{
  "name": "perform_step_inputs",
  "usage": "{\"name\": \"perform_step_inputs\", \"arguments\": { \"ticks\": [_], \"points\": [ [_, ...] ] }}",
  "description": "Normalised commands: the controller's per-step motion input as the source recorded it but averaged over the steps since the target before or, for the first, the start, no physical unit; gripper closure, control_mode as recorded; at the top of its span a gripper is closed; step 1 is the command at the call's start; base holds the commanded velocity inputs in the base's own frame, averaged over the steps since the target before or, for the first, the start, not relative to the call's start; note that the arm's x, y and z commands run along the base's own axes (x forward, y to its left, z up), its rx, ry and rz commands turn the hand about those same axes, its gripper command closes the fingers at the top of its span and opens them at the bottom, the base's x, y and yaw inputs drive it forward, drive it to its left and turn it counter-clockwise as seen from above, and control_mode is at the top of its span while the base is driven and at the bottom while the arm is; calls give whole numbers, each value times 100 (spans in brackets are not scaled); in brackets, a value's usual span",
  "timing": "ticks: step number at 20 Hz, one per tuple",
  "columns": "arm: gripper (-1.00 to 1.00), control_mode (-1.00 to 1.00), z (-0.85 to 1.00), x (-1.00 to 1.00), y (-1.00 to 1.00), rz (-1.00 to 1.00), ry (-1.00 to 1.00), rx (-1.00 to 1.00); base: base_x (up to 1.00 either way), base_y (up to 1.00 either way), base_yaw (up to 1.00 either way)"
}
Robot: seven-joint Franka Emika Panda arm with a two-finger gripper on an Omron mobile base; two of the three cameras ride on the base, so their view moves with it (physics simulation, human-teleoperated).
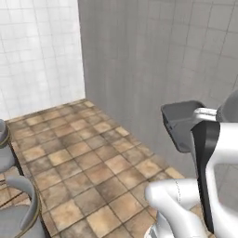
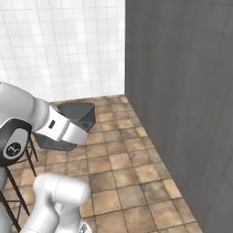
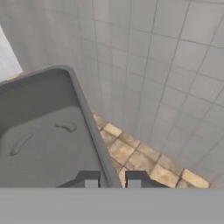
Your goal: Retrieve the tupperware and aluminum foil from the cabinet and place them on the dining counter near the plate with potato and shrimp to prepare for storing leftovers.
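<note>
The grey tupperware point(image 3: 43, 135) hangs in the air above the floor, and my gripper point(image 3: 112, 179) is shut on its right rim, one finger inside the tub and one outside. In the left base view the tupperware point(image 1: 179, 123) sticks out to the left of my hand, in front of the grey wall. From the right base camera the tupperware point(image 2: 77, 113) shows behind my white forearm. The aluminum foil, cabinet, dining counter, plate, potato and shrimp are out of view.
A dark grey tiled wall point(image 1: 153, 56) stands close ahead on the right and meets a white tiled wall point(image 2: 63, 45) at a corner. Brown floor tiles point(image 1: 88, 162) lie below. Grey bar stools point(image 1: 16, 218) stand at my left, their thin legs point(image 2: 13, 191) nearby.
</note>
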Motion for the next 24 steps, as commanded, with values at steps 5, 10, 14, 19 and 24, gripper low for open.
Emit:
{"name": "perform_step_inputs", "arguments": {
  "ticks": [5,10,14,19,24],
  "points": [
    [100,100,0,0,0,0,0,0,100,-7,67],
    [100,100,0,0,0,0,0,0,100,-18,67],
    [100,100,0,0,0,0,0,0,100,-28,65],
    [100,100,0,0,0,0,0,0,100,-30,63],
    [100,100,0,0,0,0,0,0,100,-26,63]
  ]
}}
